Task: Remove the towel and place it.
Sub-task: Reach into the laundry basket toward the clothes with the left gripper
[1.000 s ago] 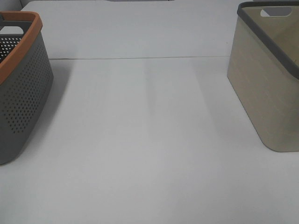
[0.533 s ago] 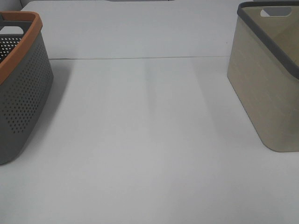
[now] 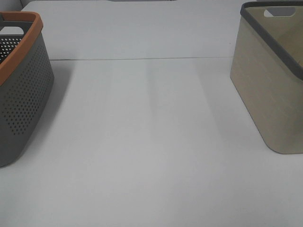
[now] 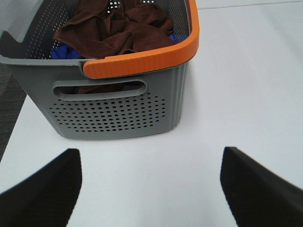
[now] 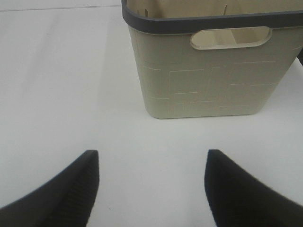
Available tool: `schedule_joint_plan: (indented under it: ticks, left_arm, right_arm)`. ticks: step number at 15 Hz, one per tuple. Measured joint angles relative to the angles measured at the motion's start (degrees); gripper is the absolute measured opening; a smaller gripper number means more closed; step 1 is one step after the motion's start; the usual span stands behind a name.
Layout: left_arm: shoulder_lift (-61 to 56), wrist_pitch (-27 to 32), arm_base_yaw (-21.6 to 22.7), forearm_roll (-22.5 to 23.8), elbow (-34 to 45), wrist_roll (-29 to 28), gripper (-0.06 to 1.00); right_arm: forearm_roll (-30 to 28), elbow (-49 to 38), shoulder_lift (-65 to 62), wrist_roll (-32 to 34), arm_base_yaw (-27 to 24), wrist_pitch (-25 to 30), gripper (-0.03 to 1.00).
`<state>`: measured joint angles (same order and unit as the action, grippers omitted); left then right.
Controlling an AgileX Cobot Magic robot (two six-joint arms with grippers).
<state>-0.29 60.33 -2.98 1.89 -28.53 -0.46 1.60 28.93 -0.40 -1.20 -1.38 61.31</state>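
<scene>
The dark brown towel (image 4: pixel 116 30) lies crumpled inside the grey perforated basket with an orange rim (image 4: pixel 118 111), over something blue (image 4: pixel 61 52). My left gripper (image 4: pixel 149 187) is open and empty, a short way in front of that basket's handle end, above the table. My right gripper (image 5: pixel 151 189) is open and empty, in front of the beige basket with a dark grey rim (image 5: pixel 213 80). Neither gripper shows in the exterior high view. There the grey basket (image 3: pixel 21 90) stands at the left and the beige basket (image 3: pixel 270 80) at the right; the towel is hidden.
The white table (image 3: pixel 142 142) stretches between the two baskets. A thin seam (image 3: pixel 142 59) runs across it towards the back. The table's edge and dark floor (image 4: pixel 9 101) show beside the grey basket in the left wrist view.
</scene>
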Motion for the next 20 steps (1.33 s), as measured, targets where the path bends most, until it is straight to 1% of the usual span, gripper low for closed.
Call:
schedule_joint_plan:
  ticks: [3,4,5,6,7,8,9,11,12,13,14,15,16,18,19,20]
  left_arm:
    - [0.0,-0.29,0.0,-0.86,-0.23,1.38,0.77]
    - [0.57,-2.29,0.0,-0.29,-1.09,2.23,0.77]
    - [2.06,-6.82,0.0,1.89,-2.23,3.27,0.77]
    - [2.86,-9.34,0.0,3.38,-2.58,3.44,0.77]
    - [5.27,-13.35,0.0,6.53,-3.04,3.04,0.77]
    - [8.65,-16.44,0.0,9.8,-3.15,0.86,0.77]
    - [12.61,-19.42,0.0,13.64,-3.27,-3.21,0.76]
    - [22.52,-23.26,0.0,20.8,-4.87,-12.89,0.73]
    - [34.38,-24.29,0.0,23.78,-9.91,-20.34,0.72]
    - [34.38,-24.29,0.0,23.78,-9.91,-20.34,0.72]
    - [44.69,-23.84,0.0,24.18,-16.27,-23.72,0.72]
    - [49.62,-22.46,0.0,24.18,-19.77,-24.29,0.72]
    - [55.0,-19.71,0.0,23.89,-23.49,-24.41,0.72]
    - [64.63,-13.06,0.0,23.49,-30.19,-22.75,0.72]
    - [66.86,-11.8,0.0,23.49,-31.86,-22.23,0.72]
    - [70.53,-9.22,0.0,23.26,-34.72,-21.08,0.72]
  right_arm:
    - [0.0,0.0,0.0,0.0,0.0,0.0,0.62]
    - [0.0,0.0,0.0,0.0,0.0,0.0,0.62]
    - [0.0,0.0,0.0,0.0,0.0,0.0,0.62]
    - [0.0,0.0,0.0,0.0,0.0,0.0,0.62]
    - [0.0,0.0,0.0,0.0,0.0,0.0,0.62]
    - [0.0,0.0,0.0,0.0,0.0,0.0,0.62]
    - [0.0,0.0,0.0,0.0,0.0,0.0,0.62]
    - [0.0,0.0,0.0,0.0,0.0,0.0,0.62]
    - [0.17,0.0,0.0,0.0,0.0,0.0,0.62]
    - [0.17,0.0,0.0,0.0,0.0,0.0,0.62]
    - [1.09,0.0,0.0,0.0,0.0,0.0,0.62]
    - [1.83,0.0,0.0,0.0,0.0,0.0,0.62]
    - [2.12,0.0,0.0,0.0,0.0,0.0,0.62]
    - [2.18,0.0,0.0,0.0,0.0,0.0,0.62]
    - [2.18,0.0,0.0,0.0,0.0,0.0,0.62]
    - [2.18,0.0,0.0,0.0,0.0,0.0,0.62]
